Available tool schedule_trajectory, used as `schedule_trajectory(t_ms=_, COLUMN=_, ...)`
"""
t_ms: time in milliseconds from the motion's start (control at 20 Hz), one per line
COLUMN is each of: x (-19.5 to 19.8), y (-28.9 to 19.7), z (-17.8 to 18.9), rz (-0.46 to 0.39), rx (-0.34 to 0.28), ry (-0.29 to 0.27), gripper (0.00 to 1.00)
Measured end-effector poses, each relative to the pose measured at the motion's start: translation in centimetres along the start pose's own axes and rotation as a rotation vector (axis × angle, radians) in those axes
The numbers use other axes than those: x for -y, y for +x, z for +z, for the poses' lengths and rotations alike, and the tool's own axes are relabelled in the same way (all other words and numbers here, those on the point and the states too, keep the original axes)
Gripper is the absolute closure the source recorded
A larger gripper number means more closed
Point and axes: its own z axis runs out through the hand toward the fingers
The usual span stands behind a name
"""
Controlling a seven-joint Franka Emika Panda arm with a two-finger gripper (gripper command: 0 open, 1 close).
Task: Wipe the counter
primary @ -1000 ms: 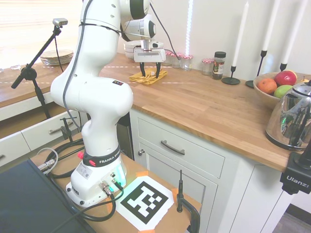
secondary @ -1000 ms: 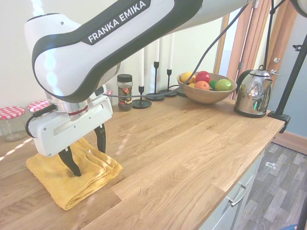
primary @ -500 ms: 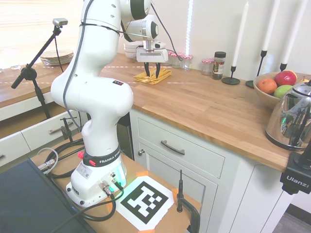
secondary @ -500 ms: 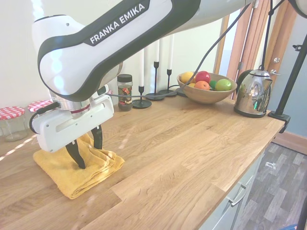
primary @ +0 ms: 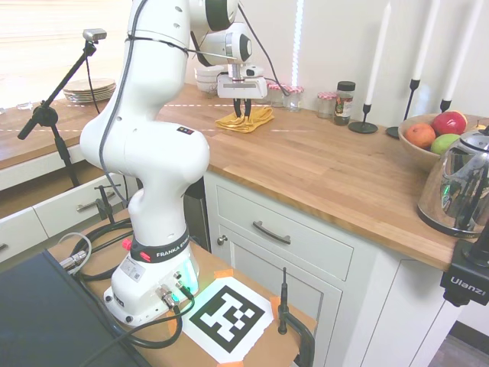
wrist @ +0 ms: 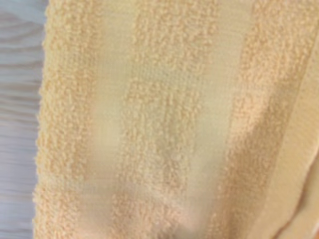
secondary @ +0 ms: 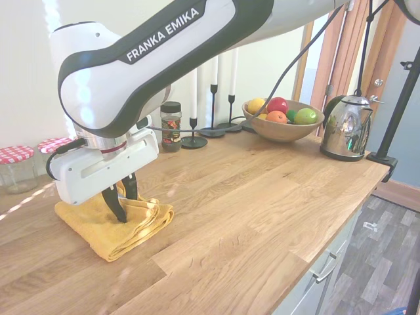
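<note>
While the first exterior view shows the whole counter (primary: 321, 164) running from the plates (primary: 90, 90) to the kettle (primary: 461, 187), the second shows the gripper (secondary: 122, 205) closely: its fingers (secondary: 117, 207) are drawn nearly together, pinching a fold of the yellow towel (secondary: 134, 226), which lies on the counter near the jars (secondary: 14, 167). The wrist view shows only blurred terry ribs and a strip of wood. The fingertips are sunk in the cloth.
</note>
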Motion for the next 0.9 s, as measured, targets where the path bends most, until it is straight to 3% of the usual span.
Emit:
schedule_trajectory(t_ms=550, x=-1.2, y=1.6, z=0.3, rz=0.026, rx=0.004, ry=0.021, gripper=1.0)
schedule_trajectory(t_ms=900, x=-6.8, y=5.1, z=1.2, rz=0.065, rx=0.0, ry=0.07, gripper=1.0)
